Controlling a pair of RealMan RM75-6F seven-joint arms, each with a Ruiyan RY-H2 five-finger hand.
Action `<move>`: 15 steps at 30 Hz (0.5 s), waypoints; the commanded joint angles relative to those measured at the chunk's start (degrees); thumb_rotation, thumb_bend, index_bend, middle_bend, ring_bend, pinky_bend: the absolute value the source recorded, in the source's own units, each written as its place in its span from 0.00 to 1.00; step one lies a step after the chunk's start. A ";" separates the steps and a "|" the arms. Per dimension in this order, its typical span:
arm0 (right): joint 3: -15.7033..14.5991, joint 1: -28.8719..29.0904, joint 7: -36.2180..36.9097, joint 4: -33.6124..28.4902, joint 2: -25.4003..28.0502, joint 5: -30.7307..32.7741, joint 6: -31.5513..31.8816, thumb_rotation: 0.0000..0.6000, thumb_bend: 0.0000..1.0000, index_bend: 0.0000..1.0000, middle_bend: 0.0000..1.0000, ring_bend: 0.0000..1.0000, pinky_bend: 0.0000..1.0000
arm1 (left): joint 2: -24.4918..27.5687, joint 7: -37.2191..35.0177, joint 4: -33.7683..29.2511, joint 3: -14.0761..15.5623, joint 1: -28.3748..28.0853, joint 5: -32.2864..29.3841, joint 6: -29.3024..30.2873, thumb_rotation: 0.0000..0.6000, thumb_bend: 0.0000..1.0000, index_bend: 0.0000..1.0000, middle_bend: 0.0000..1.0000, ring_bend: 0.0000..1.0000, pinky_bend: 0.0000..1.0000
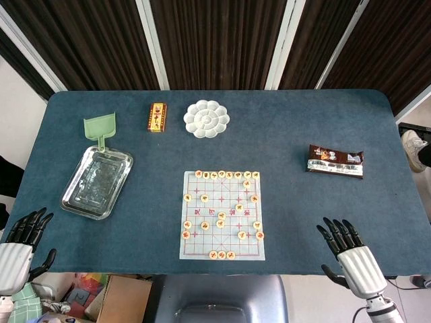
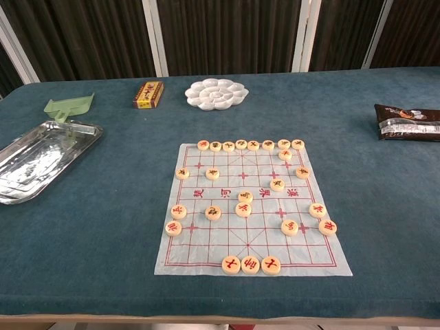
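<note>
A white chess sheet with a red grid (image 1: 222, 215) (image 2: 251, 210) lies at the table's near middle, with several round wooden pieces (image 2: 243, 210) spread over it. My left hand (image 1: 20, 245) hovers at the near left corner of the table, fingers spread, holding nothing. At the near right edge my right hand (image 1: 350, 256) is likewise spread and holds nothing. Both hands are well apart from the sheet. Neither hand shows in the chest view.
A metal tray (image 1: 97, 182) (image 2: 38, 158) lies at the left with a green scoop (image 1: 101, 128) (image 2: 69, 107) behind it. A small yellow-red box (image 1: 157, 116) (image 2: 148, 94) and a white flower-shaped palette (image 1: 207, 118) (image 2: 216, 93) sit at the back. A dark snack packet (image 1: 335, 161) (image 2: 409, 122) lies right.
</note>
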 commanded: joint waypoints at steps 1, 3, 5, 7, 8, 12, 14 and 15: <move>0.14 0.44 -0.16 0.18 -0.23 -0.02 -0.62 1.00 0.39 0.00 0.00 0.00 0.00 | -0.13 0.02 0.06 0.07 -0.01 0.25 0.09 1.00 0.41 0.00 0.00 0.00 0.11; 0.45 0.97 -0.50 0.53 -0.60 0.01 -1.28 1.00 0.39 0.00 0.00 0.00 0.00 | -0.19 -0.06 0.05 0.06 -0.18 0.48 0.01 1.00 0.41 0.00 0.00 0.00 0.11; 0.68 2.33 0.22 0.56 -0.97 -0.77 -2.58 1.00 0.39 0.00 0.00 0.00 0.00 | -0.23 -0.02 0.13 0.08 -0.36 0.60 -0.23 1.00 0.41 0.00 0.00 0.00 0.11; 1.50 4.88 0.84 0.25 -1.36 -1.75 -5.00 1.00 0.39 0.01 0.00 0.00 0.00 | -0.24 -0.15 0.07 0.12 -0.53 0.74 -0.45 1.00 0.41 0.00 0.00 0.00 0.11; 2.27 6.15 0.58 -0.35 -1.63 -1.62 -6.40 1.00 0.39 0.02 0.00 0.00 0.00 | -0.22 -0.25 0.10 0.14 -0.59 0.82 -0.48 1.00 0.41 0.00 0.00 0.00 0.11; 8.02 12.24 -3.97 -4.22 -4.53 3.07 -14.19 1.00 0.39 0.12 0.00 0.00 0.00 | 0.01 -1.25 0.36 0.05 -0.99 0.36 -1.27 1.00 0.41 0.00 0.00 0.00 0.11; 10.67 16.08 -5.88 -6.33 -5.94 6.32 -19.79 1.00 0.39 0.18 0.00 0.00 0.00 | 0.26 -1.88 0.40 -0.09 -1.19 -0.29 -1.84 1.00 0.41 0.00 0.00 0.00 0.11; 11.70 17.74 -6.59 -6.84 -6.67 7.57 -22.05 1.00 0.39 0.20 0.00 0.00 0.00 | 0.37 -2.14 0.42 -0.14 -1.24 -0.45 -1.95 1.00 0.41 0.00 0.00 0.00 0.11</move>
